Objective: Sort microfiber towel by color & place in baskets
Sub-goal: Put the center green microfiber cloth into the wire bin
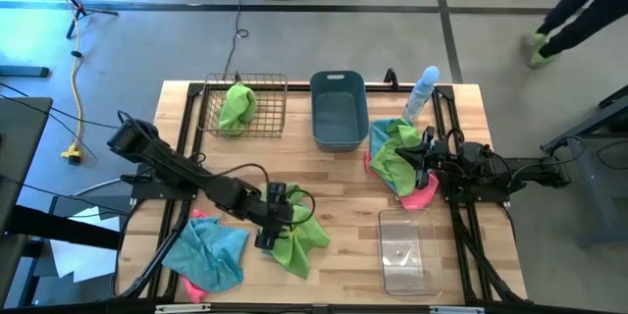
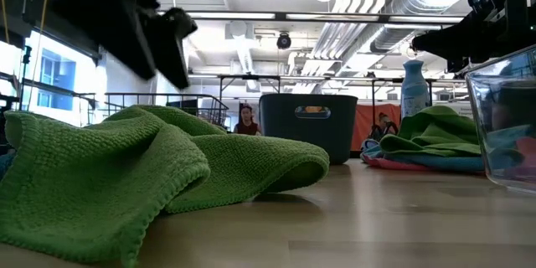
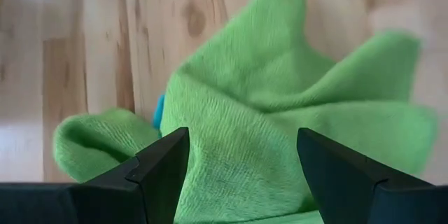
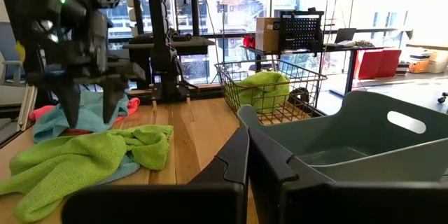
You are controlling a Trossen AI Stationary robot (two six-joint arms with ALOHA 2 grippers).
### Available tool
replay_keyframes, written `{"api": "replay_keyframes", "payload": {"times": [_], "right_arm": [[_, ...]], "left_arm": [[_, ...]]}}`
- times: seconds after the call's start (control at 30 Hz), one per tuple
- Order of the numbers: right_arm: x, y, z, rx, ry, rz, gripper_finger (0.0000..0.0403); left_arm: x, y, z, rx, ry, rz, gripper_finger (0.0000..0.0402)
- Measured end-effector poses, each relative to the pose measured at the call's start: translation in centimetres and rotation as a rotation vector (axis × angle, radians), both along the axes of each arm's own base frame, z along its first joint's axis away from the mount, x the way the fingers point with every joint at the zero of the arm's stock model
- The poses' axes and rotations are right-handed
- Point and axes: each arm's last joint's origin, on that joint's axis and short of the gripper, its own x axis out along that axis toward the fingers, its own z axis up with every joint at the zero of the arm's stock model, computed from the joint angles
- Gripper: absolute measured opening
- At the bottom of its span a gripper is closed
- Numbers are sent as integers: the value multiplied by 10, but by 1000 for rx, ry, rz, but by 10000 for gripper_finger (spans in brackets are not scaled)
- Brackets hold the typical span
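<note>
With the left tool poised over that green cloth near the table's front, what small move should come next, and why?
Probably lower the left tool straight down and close on the green towel. Its fingers are open, straddling a raised fold, and nothing is gripped yet. One green towel already lies in the wire basket, so that looks like its destination.
</note>
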Motion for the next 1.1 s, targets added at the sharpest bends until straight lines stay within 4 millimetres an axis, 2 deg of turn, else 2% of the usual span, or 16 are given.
{"api": "replay_keyframes", "payload": {"times": [0.13,0.3,0.4,0.5,0.63,0.7,0.83,1.1], "right_arm": [[0,0,0,0,0,0,0],[0,0,0,0,0,0,0],[0,0,0,0,0,0,0],[0,0,0,0,0,0,0],[0,0,0,0,0,0,0],[0,0,0,0,0,0,0],[0,0,0,0,0,0,0],[0,0,0,0,0,0,0]], "left_arm": [[3,0,-13,61,32,11,253],[4,0,-18,79,40,26,251],[4,0,-20,78,58,20,230],[3,0,-21,56,73,7,168],[1,1,-22,46,97,20,41],[1,0,-13,21,77,28,14],[-1,1,14,-3,22,21,7],[-21,13,95,-27,-198,-22,13]]}}
